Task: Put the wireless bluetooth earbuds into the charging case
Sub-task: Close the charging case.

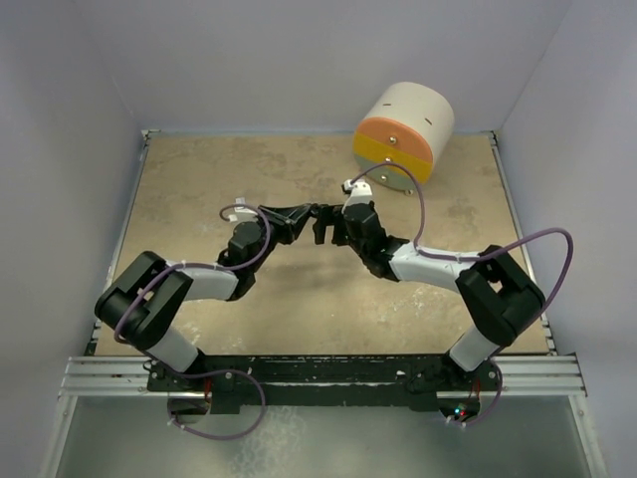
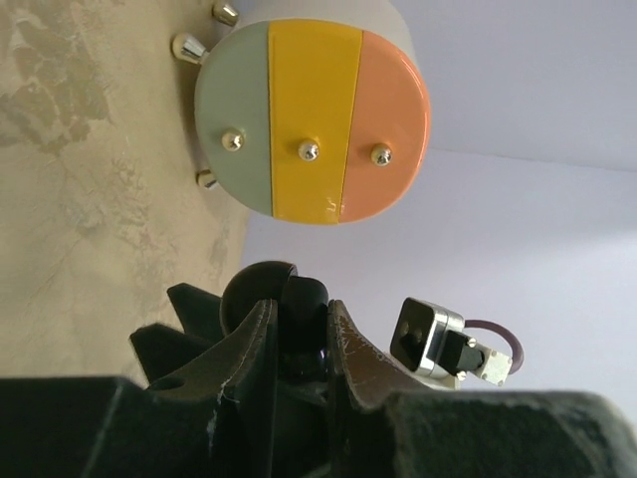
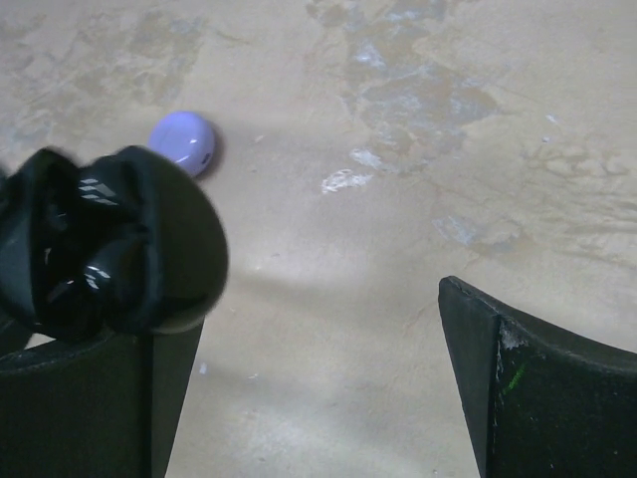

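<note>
The left gripper (image 2: 299,324) clamps a glossy black round charging case (image 2: 255,293); the right gripper (image 3: 314,324) gapes wide open beside it

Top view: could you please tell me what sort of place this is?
Probably a robot lab test cell: left arm and right arm bolted to a rail, plain walls around a table, and a three-coloured drum.

The charging case (image 3: 149,249) is a glossy black rounded shell, open and blurred, held up by the left gripper (image 2: 299,324). Two black earbuds (image 3: 100,271) with pale markings sit inside it. A lavender rounded piece (image 3: 182,141) lies on the table (image 3: 398,299) just beyond.
</note>
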Tool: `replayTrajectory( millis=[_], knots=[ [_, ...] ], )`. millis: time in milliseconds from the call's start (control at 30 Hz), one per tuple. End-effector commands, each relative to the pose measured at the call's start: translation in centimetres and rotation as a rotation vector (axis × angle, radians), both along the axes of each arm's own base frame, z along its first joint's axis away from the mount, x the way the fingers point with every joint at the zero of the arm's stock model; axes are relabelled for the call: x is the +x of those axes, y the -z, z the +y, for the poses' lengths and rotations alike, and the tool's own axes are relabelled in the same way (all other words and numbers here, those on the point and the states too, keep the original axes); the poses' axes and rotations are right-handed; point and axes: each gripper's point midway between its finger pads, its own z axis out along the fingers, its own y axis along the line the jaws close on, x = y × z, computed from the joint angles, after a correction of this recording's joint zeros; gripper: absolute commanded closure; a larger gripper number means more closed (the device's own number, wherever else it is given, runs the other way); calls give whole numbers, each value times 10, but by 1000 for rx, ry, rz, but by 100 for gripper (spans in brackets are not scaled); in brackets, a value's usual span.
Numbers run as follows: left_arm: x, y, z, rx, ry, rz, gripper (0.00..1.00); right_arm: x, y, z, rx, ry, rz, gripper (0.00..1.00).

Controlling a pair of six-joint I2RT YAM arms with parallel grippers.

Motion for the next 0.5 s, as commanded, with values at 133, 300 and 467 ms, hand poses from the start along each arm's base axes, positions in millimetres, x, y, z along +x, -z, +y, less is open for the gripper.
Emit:
replayTrajectory(
  millis=[133, 300, 467],
  knots=[
    [-24, 3, 11, -28, 52, 25, 100, 12, -37, -56, -25, 264, -111, 0],
    [-30, 17, 9, -7, 82, 55, 100, 3, -56, -69, 13, 301, -138, 0],
    [-12, 29, 5, 121, 85, 41, 100, -6, -59, -66, 19, 263, -96, 0]
  ],
)
